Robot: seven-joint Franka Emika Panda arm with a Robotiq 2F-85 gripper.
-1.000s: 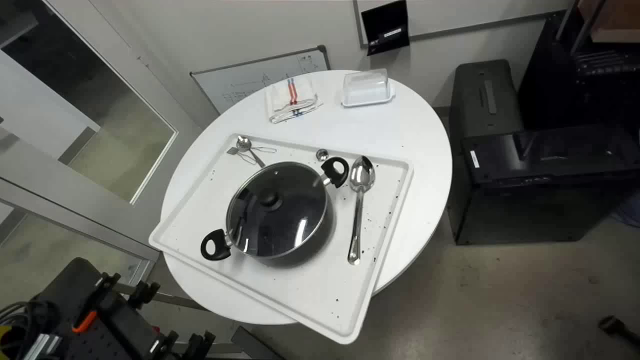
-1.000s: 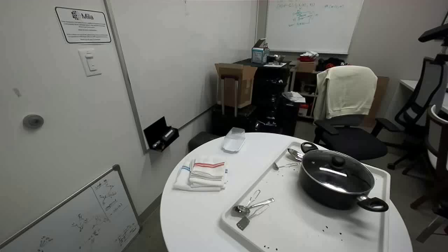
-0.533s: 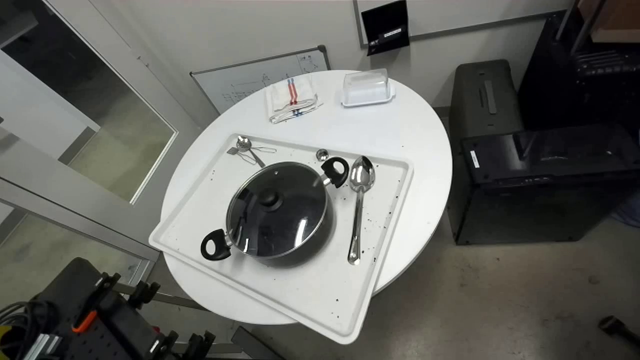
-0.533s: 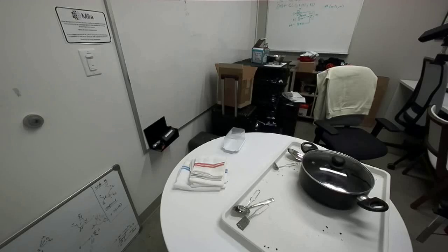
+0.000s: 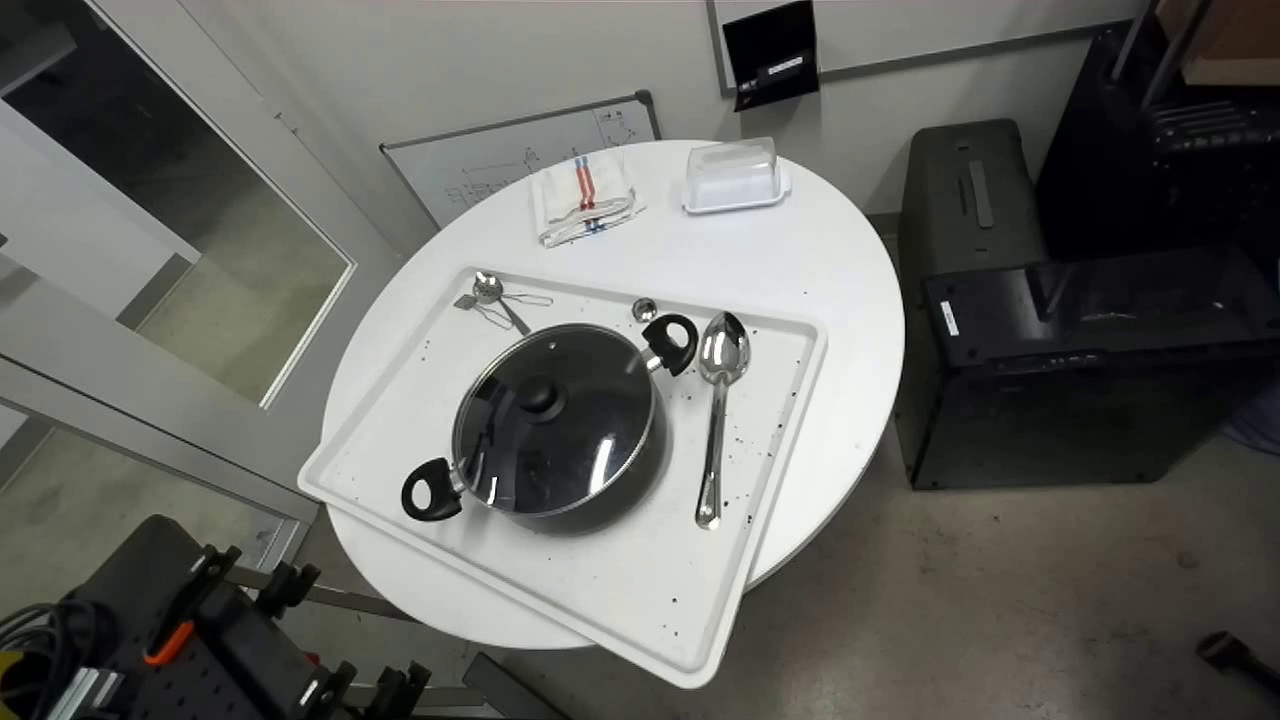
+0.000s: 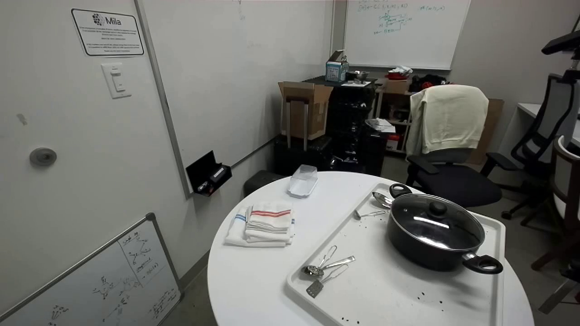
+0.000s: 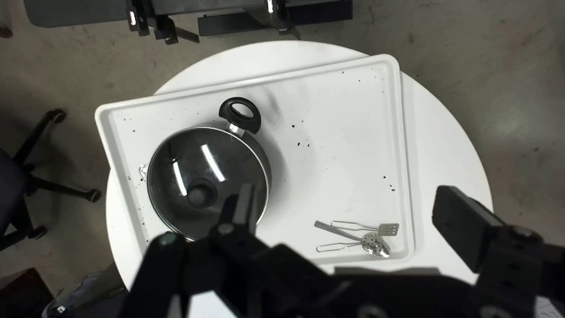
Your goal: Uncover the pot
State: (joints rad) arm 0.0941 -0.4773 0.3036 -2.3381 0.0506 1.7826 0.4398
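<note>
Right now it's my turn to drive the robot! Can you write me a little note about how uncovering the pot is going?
Gripper: open, holding nothing.
Pot: on the white tray, with the glass lid on top.
Done: no uncovering yet; the lid covers the pot.
Left: lift the lid off, probably by its dark knob, and set it aside. In the wrist view the knob is off to one side of the gripper's opening, so you'll likely need to shift over first.

The gripper point(image 7: 344, 198) is black, with blunt, blocky fingers point(image 7: 463, 225); round screw heads point(image 7: 225, 228), one greenish, dot the linkages point(image 7: 512, 263) either side of its palm point(image 7: 406, 291).
</note>
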